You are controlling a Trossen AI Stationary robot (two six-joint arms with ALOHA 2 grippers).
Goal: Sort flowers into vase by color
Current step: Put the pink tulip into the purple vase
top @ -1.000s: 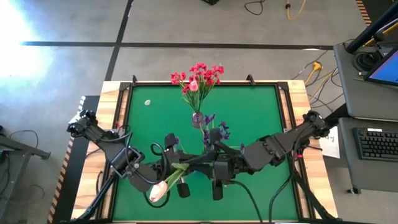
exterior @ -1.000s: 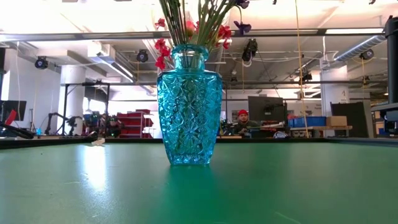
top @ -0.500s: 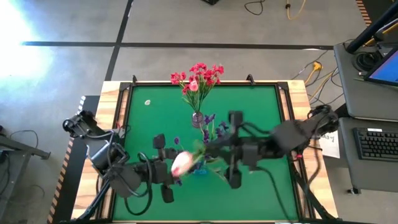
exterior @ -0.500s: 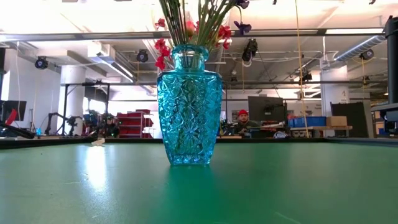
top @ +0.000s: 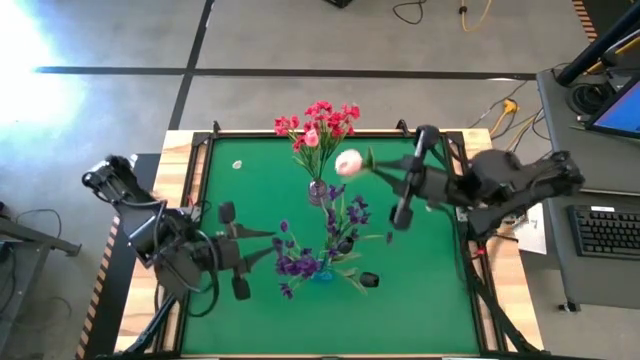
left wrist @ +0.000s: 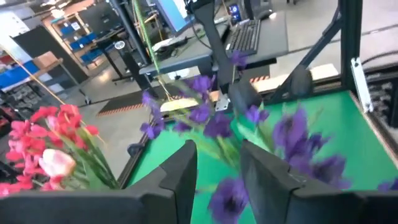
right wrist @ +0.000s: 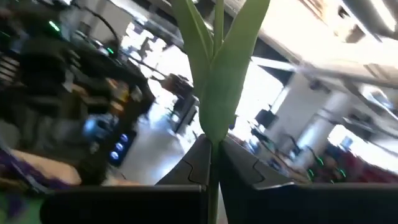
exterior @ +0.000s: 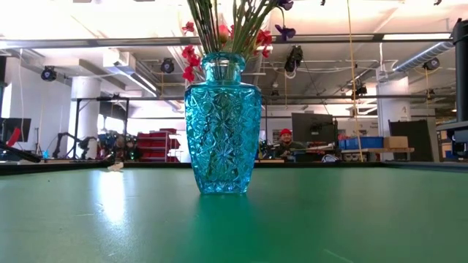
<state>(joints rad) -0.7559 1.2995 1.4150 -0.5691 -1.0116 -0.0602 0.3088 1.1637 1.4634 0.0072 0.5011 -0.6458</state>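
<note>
A pale pink tulip (top: 348, 162) on a green stem is lifted above the far right of the green table, and my right gripper (top: 388, 172) is shut on its stem. Its bloom hangs beside the red flowers (top: 320, 122), which lean out of a vase (top: 318, 190) with a pink bud among them. Purple sprays (top: 300, 262) spread around a blue base (top: 322, 272) nearer the front. My left gripper (top: 262, 248) stands open just left of the purple sprays (left wrist: 292, 134), with nothing between its fingers. In the low view a blue cut-glass vase (exterior: 221, 124) holds stems. My right gripper pinches the tulip's stem (right wrist: 212, 152) between its two fingers, just below the long green leaves (right wrist: 227, 68). The fingers come roughly level from the table's right. The stem runs on ahead of them, and the whole flower is lifted clear of the table.
A dark tulip bloom leans out over the green mat right of the purple sprays. A white scrap (top: 237, 165) lies at the far left. The table's wooden rim (top: 180, 190) frames the mat. A desk with a keyboard (top: 608, 230) stands off to the right.
The tulip was near the table's front edge, between both grippers. My right gripper has carried it toward the far right, and its bloom is now beside the red flowers. My left gripper is off the tulip and has drawn back toward the table's left edge, uncovering the purple sprays.
</note>
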